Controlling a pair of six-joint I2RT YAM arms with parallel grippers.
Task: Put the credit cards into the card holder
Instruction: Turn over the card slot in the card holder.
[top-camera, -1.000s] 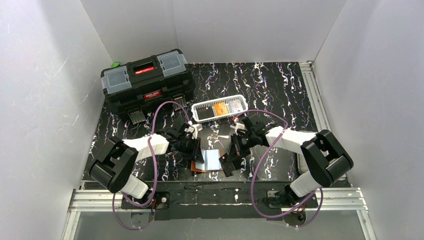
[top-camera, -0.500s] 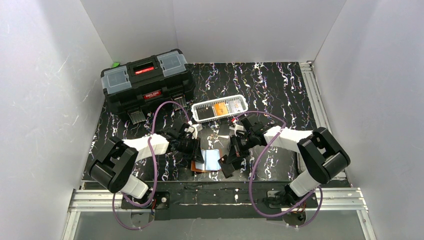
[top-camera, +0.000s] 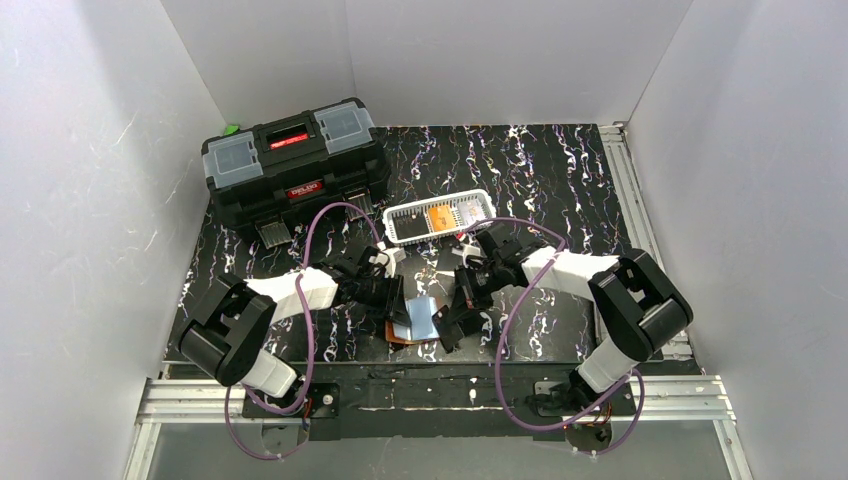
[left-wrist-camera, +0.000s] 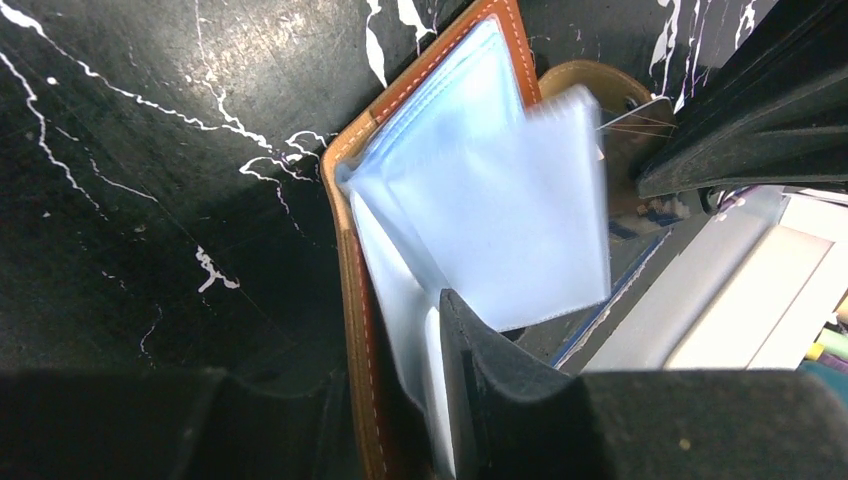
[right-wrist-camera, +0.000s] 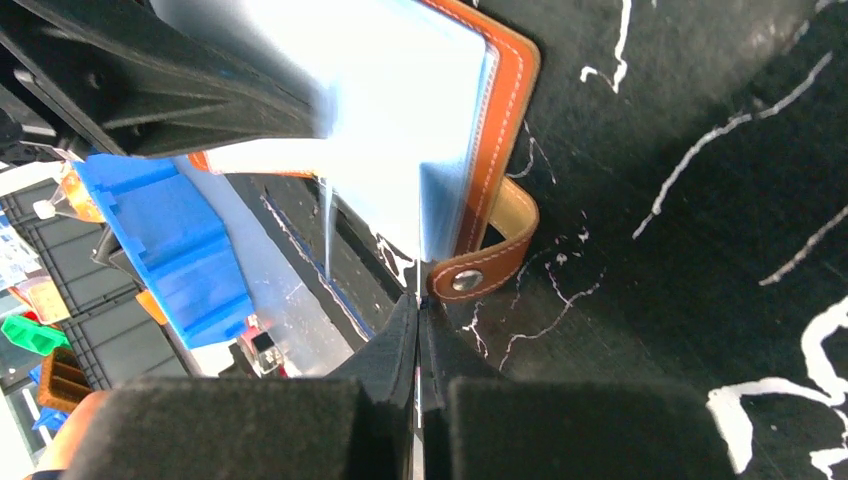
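Brown leather card holder (left-wrist-camera: 349, 290) lies open, bluish clear sleeves (left-wrist-camera: 480, 200) fanned up. Left gripper (left-wrist-camera: 335, 345) jaws sit apart, right gripper (right-wrist-camera: 418, 305) is pinched together.

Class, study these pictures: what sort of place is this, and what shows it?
Probably a robotics lab test cell: white panel walls box in a black marbled table, aluminium rails edge it, and two robot arms stand there.
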